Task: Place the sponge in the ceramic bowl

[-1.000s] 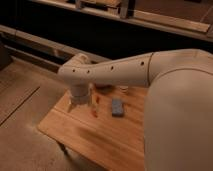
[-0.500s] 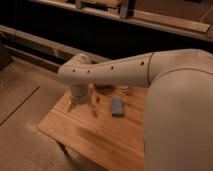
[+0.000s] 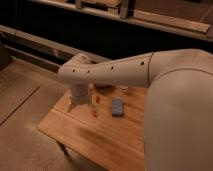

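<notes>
Camera view: the sponge (image 3: 117, 107) is seen lying flat on the wooden table (image 3: 107, 137), near the middle of the top and not in the bowl (image 3: 103, 88). Of the bowl only a dark reddish patch is shown, at the far side of the table, tucked under the forearm of the arm (image 3: 112, 70) and mostly hidden by it. A small pale cup (image 3: 123, 90) is made out just to the right of that patch.

The gripper (image 3: 80, 105) is hung from the wrist over the left part of the table, pointed downward and well above the wood. Nothing is seen held in it; it is spread open.

The relation that matters is sideways. The sponge is set to the picture's right of the gripper, apart from it, with 2 small orange bits (image 3: 95, 108) lying between them. Its long axis is run from the near edge toward the far edge, tilted only a little, so its 2 long sides are turned left and right. With only 1 arm on the rig, a grasp would probably be made across the short width. The bowl lies farther back than both, between them from left to right.
</notes>
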Controlling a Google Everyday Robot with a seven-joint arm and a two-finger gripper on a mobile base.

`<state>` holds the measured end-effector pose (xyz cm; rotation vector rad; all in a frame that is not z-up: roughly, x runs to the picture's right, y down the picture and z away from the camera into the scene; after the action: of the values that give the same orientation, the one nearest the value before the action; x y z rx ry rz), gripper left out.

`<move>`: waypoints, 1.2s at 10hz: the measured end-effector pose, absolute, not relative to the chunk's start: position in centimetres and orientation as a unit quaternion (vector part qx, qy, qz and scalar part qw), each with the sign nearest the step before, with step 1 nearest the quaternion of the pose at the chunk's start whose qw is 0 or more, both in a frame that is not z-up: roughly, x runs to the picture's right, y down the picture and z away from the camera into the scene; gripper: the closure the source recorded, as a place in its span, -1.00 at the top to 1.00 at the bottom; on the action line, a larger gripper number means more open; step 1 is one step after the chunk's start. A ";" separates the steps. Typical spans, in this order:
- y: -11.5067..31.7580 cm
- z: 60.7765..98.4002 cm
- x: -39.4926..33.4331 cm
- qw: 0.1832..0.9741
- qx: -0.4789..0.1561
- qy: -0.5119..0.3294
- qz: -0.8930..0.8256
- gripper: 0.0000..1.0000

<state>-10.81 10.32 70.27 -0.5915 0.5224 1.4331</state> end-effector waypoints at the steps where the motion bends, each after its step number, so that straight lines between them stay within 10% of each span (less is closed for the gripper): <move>1: 10.3 70.3 -10.8 0.684 -0.264 0.233 0.639 0.60; 12: 7.8 71.2 -7.9 0.648 -0.239 0.239 0.682 0.60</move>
<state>-7.92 7.85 71.25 -0.5431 0.5442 1.5503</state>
